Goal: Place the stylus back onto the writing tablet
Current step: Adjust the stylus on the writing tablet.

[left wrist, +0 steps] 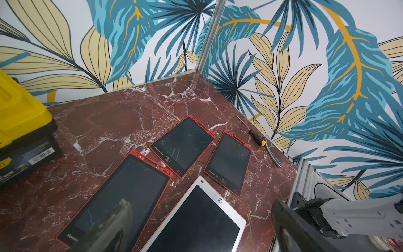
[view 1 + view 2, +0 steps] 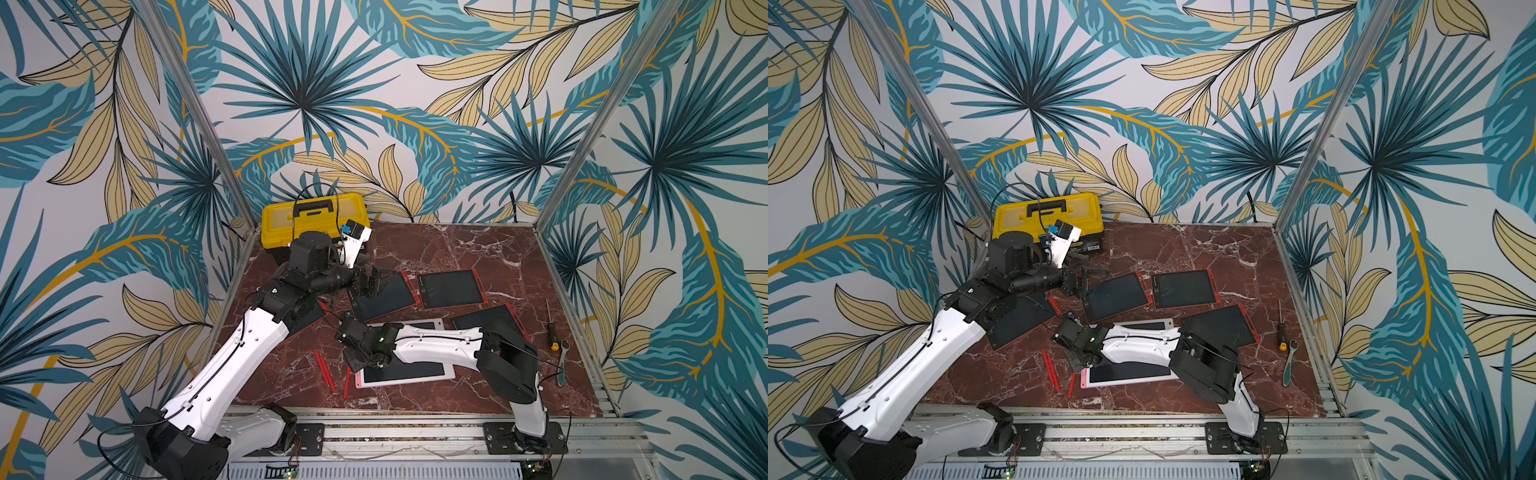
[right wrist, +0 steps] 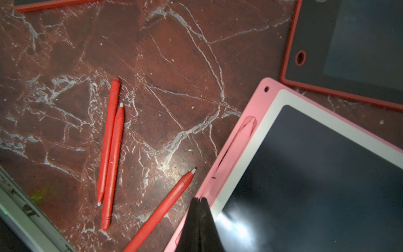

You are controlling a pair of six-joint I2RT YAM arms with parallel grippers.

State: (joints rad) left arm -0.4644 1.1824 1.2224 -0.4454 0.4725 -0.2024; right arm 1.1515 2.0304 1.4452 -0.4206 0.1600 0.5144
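Note:
A pink-rimmed writing tablet (image 2: 409, 372) (image 3: 305, 174) lies near the table's front. A pink stylus (image 3: 238, 146) rests in the slot along its pink rim. My right gripper (image 3: 199, 199) (image 2: 358, 368) is shut, its tips over that rim at the stylus's lower end; I cannot tell if they touch it. Three red styluses (image 3: 108, 139) (image 3: 113, 165) (image 3: 161, 209) lie loose on the marble just beside the tablet. My left gripper (image 2: 373, 283) (image 1: 199, 204) hangs open and empty above a red-framed tablet (image 2: 386, 299) farther back.
More red-framed tablets (image 2: 451, 289) (image 2: 488, 318) are spread over the marble table (image 2: 457, 249). A yellow toolbox (image 2: 313, 216) stands at the back left. A screwdriver (image 2: 550, 328) and a ratchet wrench (image 2: 562, 365) lie by the right wall.

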